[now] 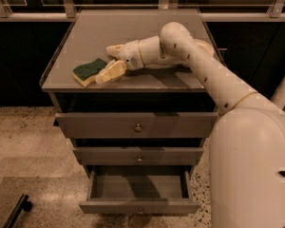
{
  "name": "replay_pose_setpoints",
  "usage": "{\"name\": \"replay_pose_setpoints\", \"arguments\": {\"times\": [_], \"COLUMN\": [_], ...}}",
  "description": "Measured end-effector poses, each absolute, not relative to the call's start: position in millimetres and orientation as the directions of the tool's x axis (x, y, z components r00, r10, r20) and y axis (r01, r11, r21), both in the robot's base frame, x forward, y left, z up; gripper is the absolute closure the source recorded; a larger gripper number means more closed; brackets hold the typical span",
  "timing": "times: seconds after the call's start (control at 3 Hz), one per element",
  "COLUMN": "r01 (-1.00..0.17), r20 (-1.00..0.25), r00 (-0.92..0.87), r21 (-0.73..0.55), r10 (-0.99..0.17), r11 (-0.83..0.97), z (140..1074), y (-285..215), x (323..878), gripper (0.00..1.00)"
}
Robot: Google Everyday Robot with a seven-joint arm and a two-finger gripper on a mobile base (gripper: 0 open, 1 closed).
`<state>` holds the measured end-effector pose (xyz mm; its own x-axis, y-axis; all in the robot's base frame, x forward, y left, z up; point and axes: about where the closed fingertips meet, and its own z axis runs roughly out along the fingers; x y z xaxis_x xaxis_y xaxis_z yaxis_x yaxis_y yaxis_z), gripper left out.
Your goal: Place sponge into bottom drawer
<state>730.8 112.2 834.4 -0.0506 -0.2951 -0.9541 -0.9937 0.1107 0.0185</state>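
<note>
The sponge [89,71], dark green on top with pale yellow foam below, lies flat on the left part of the grey cabinet top [133,27]. My gripper [107,61] reaches in from the right, low over the cabinet top, and is open. Its near finger [111,72] touches the sponge's right edge and its far finger [115,48] stands apart behind it. The bottom drawer [138,206] is pulled out, its shallow grey box showing nothing inside.
The top drawer [137,125] sticks out slightly and the middle drawer [138,156] is shut. A rail and dark windows run behind the cabinet. A dark bar [16,212] lies on the speckled floor at lower left. My arm's white base [251,175] fills the right.
</note>
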Motion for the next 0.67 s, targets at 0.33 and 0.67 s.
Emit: {"name": "replay_pose_setpoints", "arguments": {"times": [0.33,0.67], "r01": [-0.994,-0.994], "r20": [-0.954,-0.954], "r00": [-0.049,-0.049], "r21": [0.018,0.018], "r10": [-0.297,-0.297], "r11": [0.108,0.108], "z": [834.3,834.3], "y": [113.9,113.9], "x": [730.9,730.9], "gripper": [0.17,0.40]}}
